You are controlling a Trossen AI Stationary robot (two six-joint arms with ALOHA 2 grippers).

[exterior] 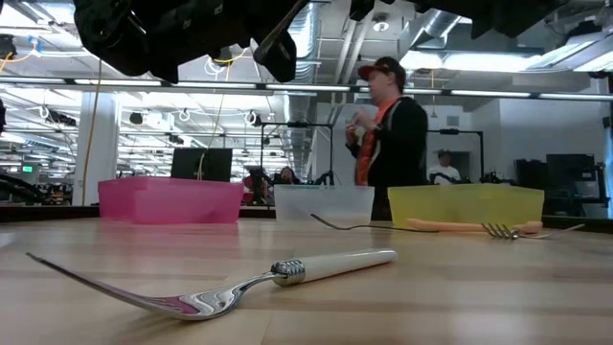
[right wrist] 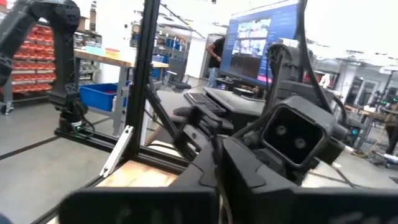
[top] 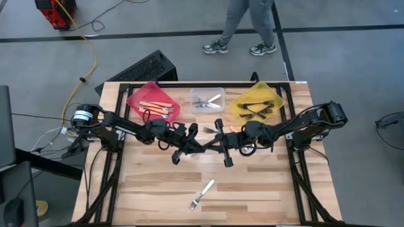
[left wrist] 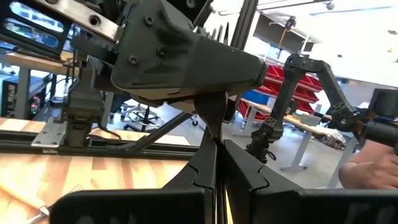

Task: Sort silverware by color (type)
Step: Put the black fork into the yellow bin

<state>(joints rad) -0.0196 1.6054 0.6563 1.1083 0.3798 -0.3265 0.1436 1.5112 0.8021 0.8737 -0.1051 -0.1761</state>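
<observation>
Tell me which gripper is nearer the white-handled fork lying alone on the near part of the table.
Left. The right gripper hangs just beyond the white-handled fork and slightly to its right; the left gripper is slightly nearer to it.

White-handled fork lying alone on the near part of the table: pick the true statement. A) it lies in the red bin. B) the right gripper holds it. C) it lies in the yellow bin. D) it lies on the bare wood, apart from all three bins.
D: the white-handled fork lies on the bare table, well away from the red bin, clear bin and yellow bin, with no gripper touching it.
</observation>
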